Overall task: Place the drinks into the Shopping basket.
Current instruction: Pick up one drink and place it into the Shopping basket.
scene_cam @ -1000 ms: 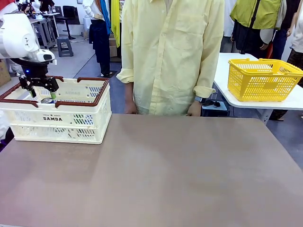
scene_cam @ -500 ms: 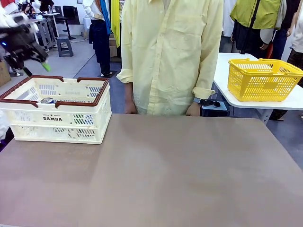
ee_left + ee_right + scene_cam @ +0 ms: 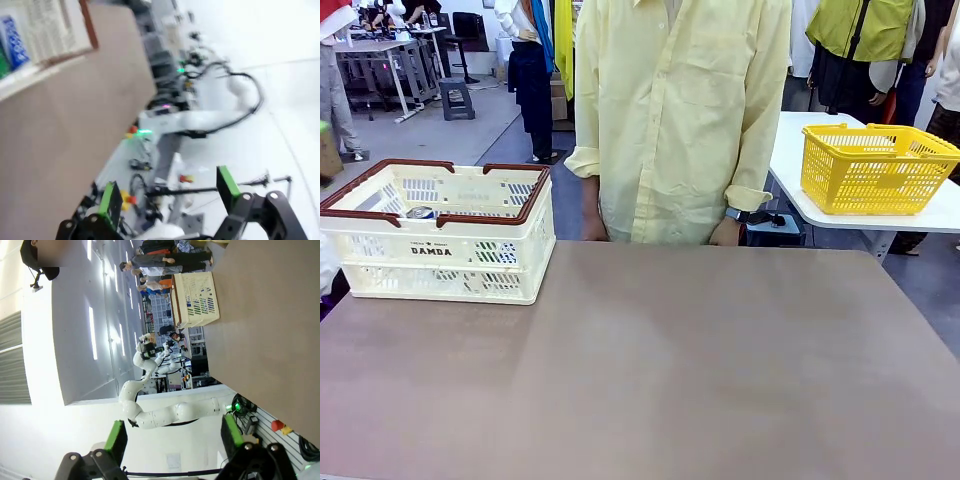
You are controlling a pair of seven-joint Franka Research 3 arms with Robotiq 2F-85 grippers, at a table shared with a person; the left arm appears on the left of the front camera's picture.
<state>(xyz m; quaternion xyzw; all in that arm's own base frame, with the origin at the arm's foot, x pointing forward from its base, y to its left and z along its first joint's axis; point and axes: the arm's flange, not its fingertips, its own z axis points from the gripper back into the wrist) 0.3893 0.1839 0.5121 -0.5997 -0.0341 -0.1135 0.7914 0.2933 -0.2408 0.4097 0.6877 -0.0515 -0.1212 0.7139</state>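
Observation:
The cream Shopping basket with its dark red rim stands at the table's far left. Inside it, the silver top of one of the drinks shows by the near wall. In the left wrist view a corner of the Shopping basket holds a blue can, with the edge of a green can beside it. My left gripper is open and empty, raised away from the basket. My right gripper is also open and empty, far from the Shopping basket.
A person in a pale yellow shirt stands at the table's far edge, hands low by it. A yellow plastic basket sits on a separate white table at the back right. The brown tabletop stretches wide in front.
My left gripper, which hung open over the Shopping basket a second ago, has risen up and left, out of the front view. The basket and its can have not moved.

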